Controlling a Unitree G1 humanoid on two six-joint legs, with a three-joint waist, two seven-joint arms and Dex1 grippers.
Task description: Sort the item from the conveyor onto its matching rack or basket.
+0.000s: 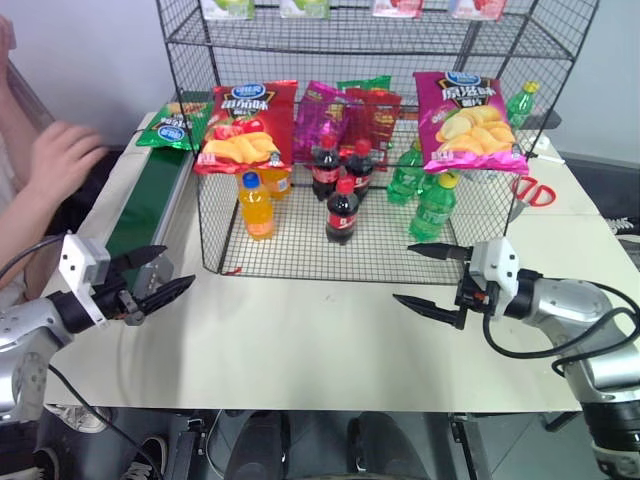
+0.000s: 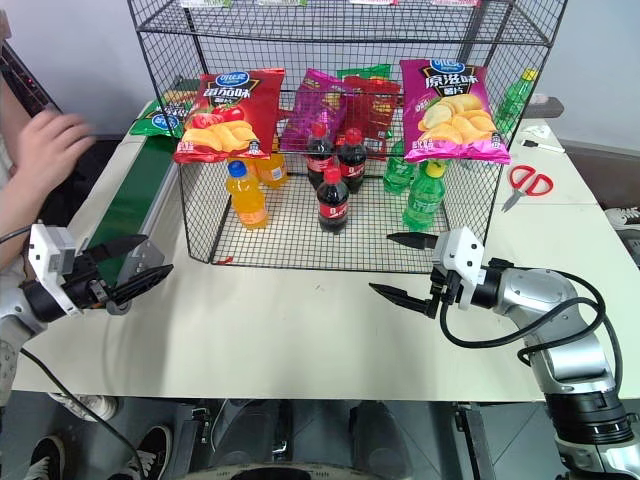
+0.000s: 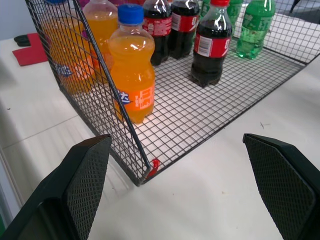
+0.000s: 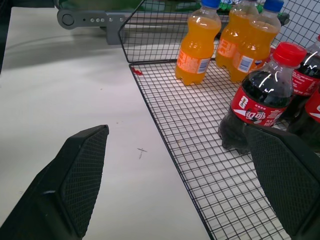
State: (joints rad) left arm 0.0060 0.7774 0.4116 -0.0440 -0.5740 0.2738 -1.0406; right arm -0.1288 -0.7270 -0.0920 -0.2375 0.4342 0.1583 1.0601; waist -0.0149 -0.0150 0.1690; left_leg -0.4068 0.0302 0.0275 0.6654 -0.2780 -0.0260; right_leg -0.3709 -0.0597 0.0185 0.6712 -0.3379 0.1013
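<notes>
A mock shop set up in a lab, black wire rack [image 1: 300,230] stocked with crisp bags [image 1: 245,125] and soda bottles [image 1: 342,210], small conveyor [image 1: 150,200] on a pale desk [image 1: 330,340]

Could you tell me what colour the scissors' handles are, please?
Red. The scissors lie on the table right of the rack; the right eye view shows them best.

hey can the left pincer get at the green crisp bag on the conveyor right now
Probably yes. The left pincer is open beside the conveyor, and the belt up to the green crisp bag is bare. A person's hand hovers close by, though.
</notes>
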